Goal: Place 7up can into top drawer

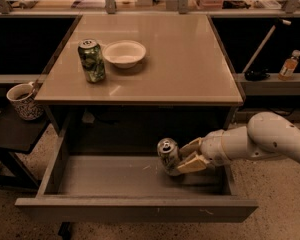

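The 7up can (168, 155), silver-white with a pull-tab top, is upright and slightly tilted inside the open top drawer (135, 209), low over its scuffed grey floor at the right of centre. My gripper (182, 158) reaches in from the right on a white arm and is opening to release the 7up can, its tan fingers (192, 162) still at the can's right side. I cannot tell whether the can's base touches the drawer floor.
On the tabletop stand a darker green patterned can (91, 60) and a white bowl (124, 53). A patterned mug (23, 100) sits on a low dark stand at the left. A bottle (289, 65) stands on the right ledge.
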